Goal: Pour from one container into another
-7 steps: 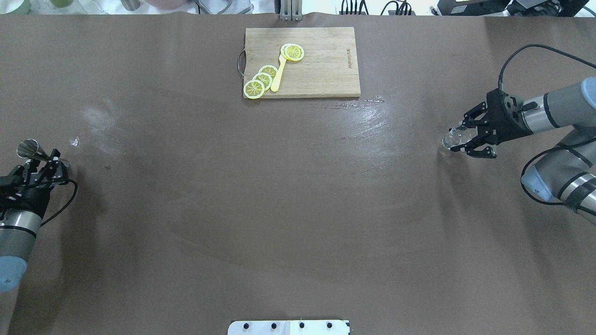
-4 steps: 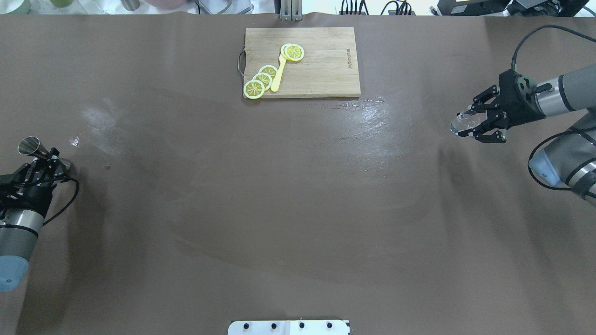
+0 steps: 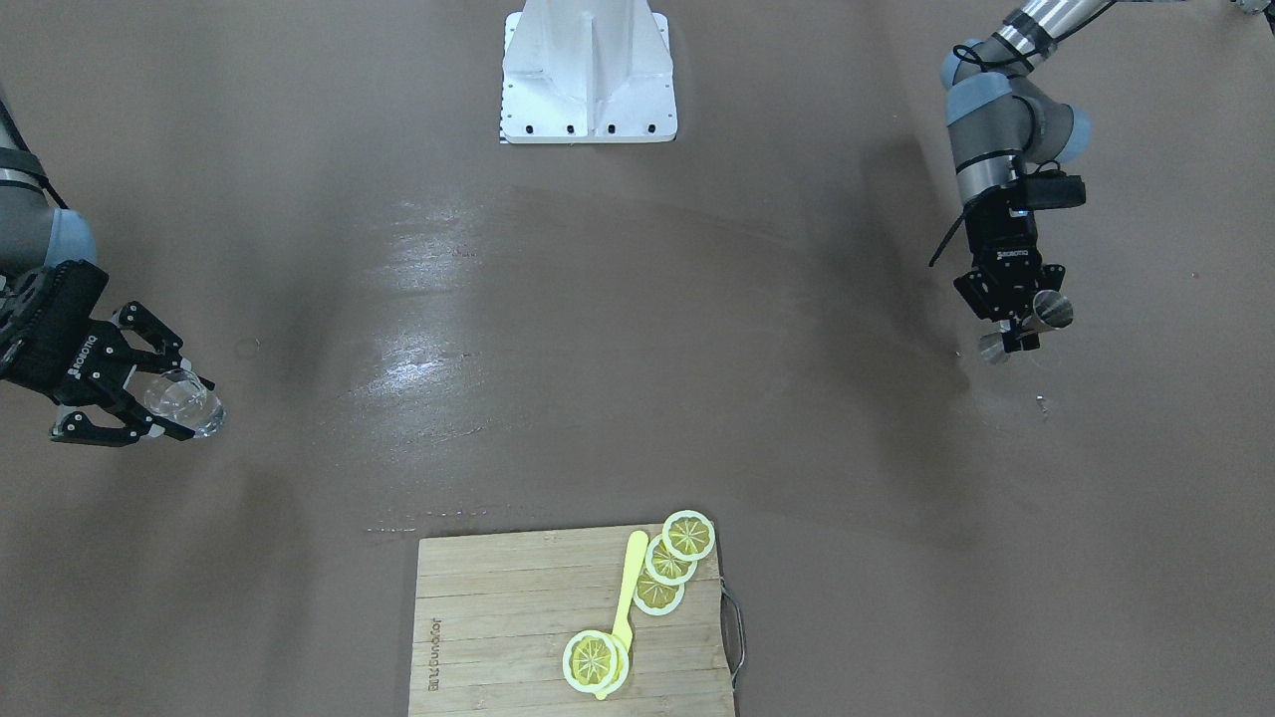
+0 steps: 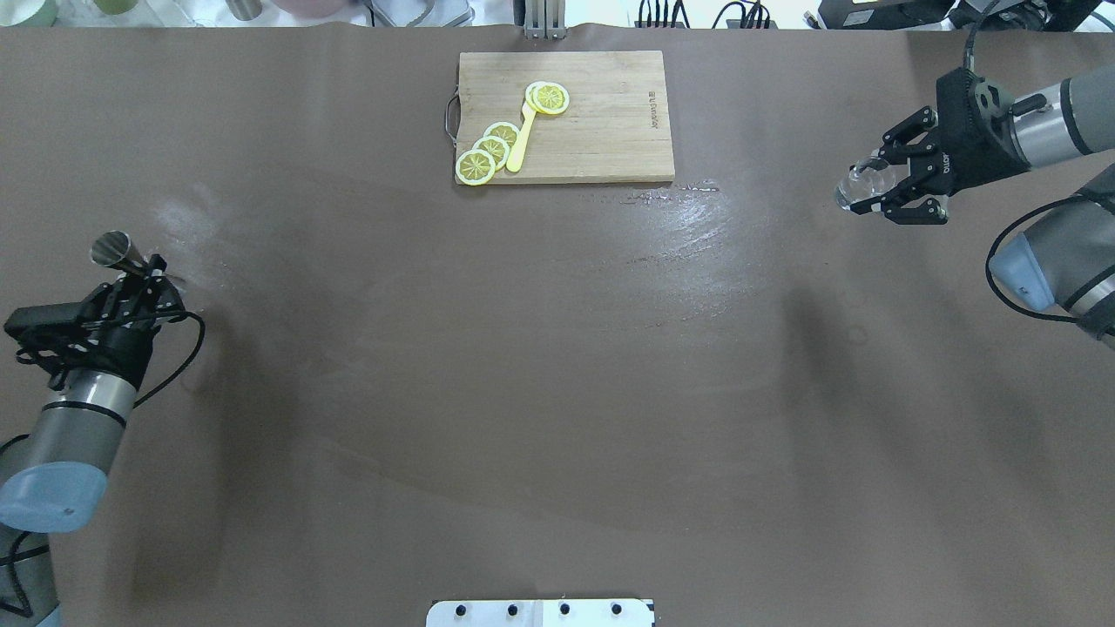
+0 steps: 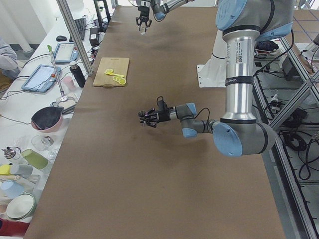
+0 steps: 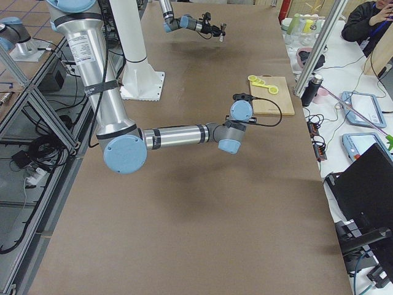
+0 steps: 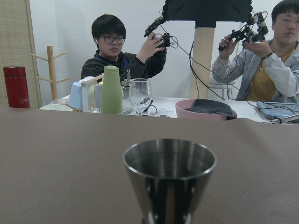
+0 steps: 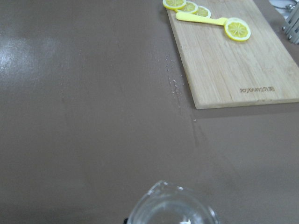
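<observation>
Right now the left end effector [image 4: 148,272] is clamping the metal jigger [image 4: 113,250] at its narrow waist, its fingers closed in tight on both sides, close to the left edge of the desk [image 4: 557,366] and about midway along it. From the left wrist view the jigger [image 7: 169,172] is standing upright with its open upper cup facing up; whether its lower end is touching the desk I cannot tell. Across the desk, the right end effector [image 4: 875,185] is holding the small clear glass [image 4: 854,187] between fingers that are only partly closed, spread to the glass's width, and it is carrying the glass above the surface near the right edge, toward the far right corner. The two vessels are sitting well apart, one at each side. In the front-facing view the glass [image 3: 187,400] is showing at the fingertips of the right end effector [image 3: 164,398], and its rim is peeking into the bottom of the right wrist view. A wooden cutting board [image 4: 601,131] is lying at the middle of the far edge, bearing lemon slices [image 4: 488,152] and a yellow utensil [image 4: 523,139].
</observation>
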Controlling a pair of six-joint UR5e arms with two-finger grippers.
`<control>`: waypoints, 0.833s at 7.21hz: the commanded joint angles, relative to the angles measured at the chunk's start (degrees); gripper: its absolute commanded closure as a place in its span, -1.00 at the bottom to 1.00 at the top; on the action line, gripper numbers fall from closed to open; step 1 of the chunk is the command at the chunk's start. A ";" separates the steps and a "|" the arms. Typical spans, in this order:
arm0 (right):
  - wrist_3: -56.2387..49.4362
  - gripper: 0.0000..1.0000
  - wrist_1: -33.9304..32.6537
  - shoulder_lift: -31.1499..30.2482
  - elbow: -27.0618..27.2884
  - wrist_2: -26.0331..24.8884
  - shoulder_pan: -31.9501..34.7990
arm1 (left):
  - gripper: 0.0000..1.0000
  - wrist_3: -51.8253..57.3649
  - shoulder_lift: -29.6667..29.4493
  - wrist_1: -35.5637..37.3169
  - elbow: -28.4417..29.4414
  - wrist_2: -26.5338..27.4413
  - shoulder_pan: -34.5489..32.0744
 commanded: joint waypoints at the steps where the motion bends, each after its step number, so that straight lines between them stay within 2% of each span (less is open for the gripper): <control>1: -0.04 1.00 -5.13 2.62 3.52 -1.08 2.30 | 1.00 14.15 -11.01 0.43 -0.36 -6.16 -0.21; 2: -0.13 1.00 -9.43 2.72 6.75 -0.65 3.28 | 1.00 16.05 -16.11 0.43 -0.10 -8.44 -0.22; 4: 0.05 1.00 -12.79 2.46 11.77 0.06 5.21 | 1.00 19.03 -23.59 0.78 1.21 -19.13 -3.01; 5: 0.13 1.00 -14.98 1.85 15.28 0.24 5.74 | 1.00 25.24 -27.37 0.78 3.31 -20.58 -3.29; 6: 0.22 1.00 -20.05 1.85 19.58 0.32 5.66 | 1.00 27.74 -30.19 0.70 4.99 -20.86 -3.20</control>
